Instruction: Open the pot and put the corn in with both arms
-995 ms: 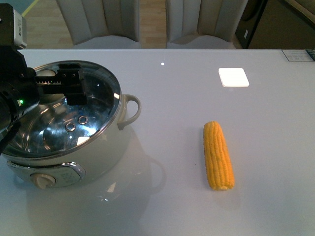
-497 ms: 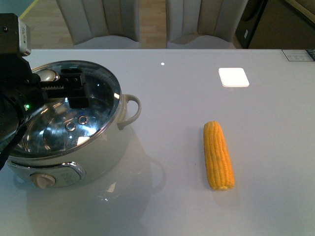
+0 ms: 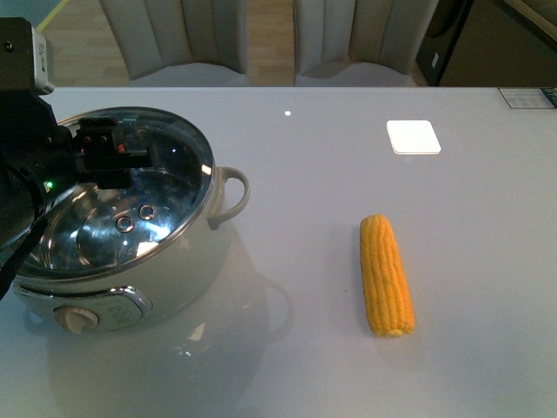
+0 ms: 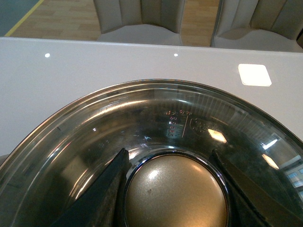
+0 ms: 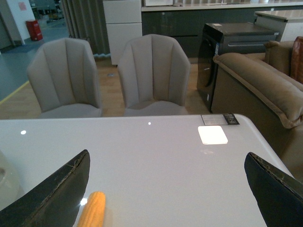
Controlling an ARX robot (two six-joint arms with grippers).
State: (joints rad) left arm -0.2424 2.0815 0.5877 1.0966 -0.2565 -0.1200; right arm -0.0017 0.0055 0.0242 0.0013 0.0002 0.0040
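Glass domed lid [image 4: 142,113]; left hand [image 4: 168,152] straddles its round brass-toned knob [image 4: 176,194], grip unclear; right hand [image 5: 166,154] spread.

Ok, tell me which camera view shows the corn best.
The front view: the whole corn lies on the table, unobstructed. The right wrist view catches only one end at the frame edge; the left wrist view shows none of it.

The pot [image 3: 187,283] has glossy cream plastic outside and shiny steel inside; the lid [image 4: 142,111] is clear glass and the table [image 3: 470,261] smooth, glossy.
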